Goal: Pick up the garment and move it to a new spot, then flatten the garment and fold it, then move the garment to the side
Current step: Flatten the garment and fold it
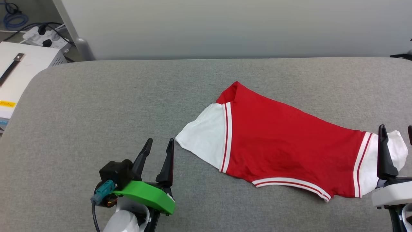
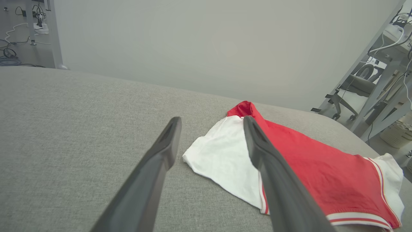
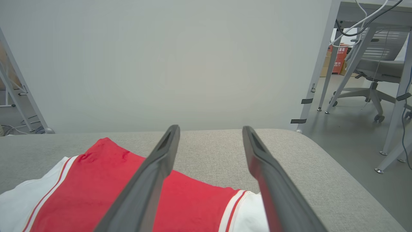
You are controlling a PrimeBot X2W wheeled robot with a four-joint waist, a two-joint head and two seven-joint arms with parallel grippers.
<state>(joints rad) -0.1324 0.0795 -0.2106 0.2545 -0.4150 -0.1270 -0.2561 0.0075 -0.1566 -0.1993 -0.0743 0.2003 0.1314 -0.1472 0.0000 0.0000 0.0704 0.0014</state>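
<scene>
Lying spread on the grey padded surface [image 1: 96, 96], the garment [image 1: 283, 141] is pictured toward 3 o'clock of the head view's centre. Its red body is laid flat, with one white sleeve pointing to 9 o'clock and the other to 3 o'clock. The left gripper [image 1: 160, 140] is seen at 7 o'clock, fingers wide apart and empty, just beside the 9 o'clock sleeve. The right gripper [image 1: 396, 128] is seen at 4 o'clock, fingers spread wide over the other sleeve, with nothing clamped between them.
</scene>
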